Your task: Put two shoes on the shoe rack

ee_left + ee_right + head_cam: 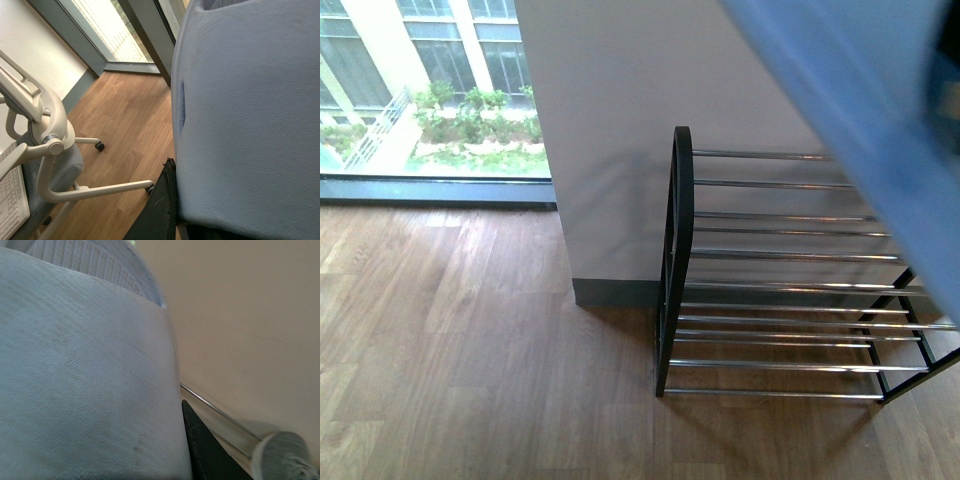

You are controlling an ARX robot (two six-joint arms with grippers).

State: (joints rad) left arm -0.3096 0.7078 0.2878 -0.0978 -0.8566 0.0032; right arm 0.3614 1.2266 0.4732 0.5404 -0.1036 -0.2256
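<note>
Pale blue sandal [250, 115] against left gripper [162, 210]

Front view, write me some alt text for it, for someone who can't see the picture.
A black-framed shoe rack with thin chrome rods stands on a wood floor against a white wall. A blurred pale blue sandal fills the upper right corner, very close to the camera and covering part of the rack. A large window at the upper left shows greenery outside.

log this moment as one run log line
left: pale blue slide sandal fills wrist view | right: second pale blue slide sandal likewise | black-framed chrome-rod shoe rack: grey sneaker on it | grip states: both shut
</note>
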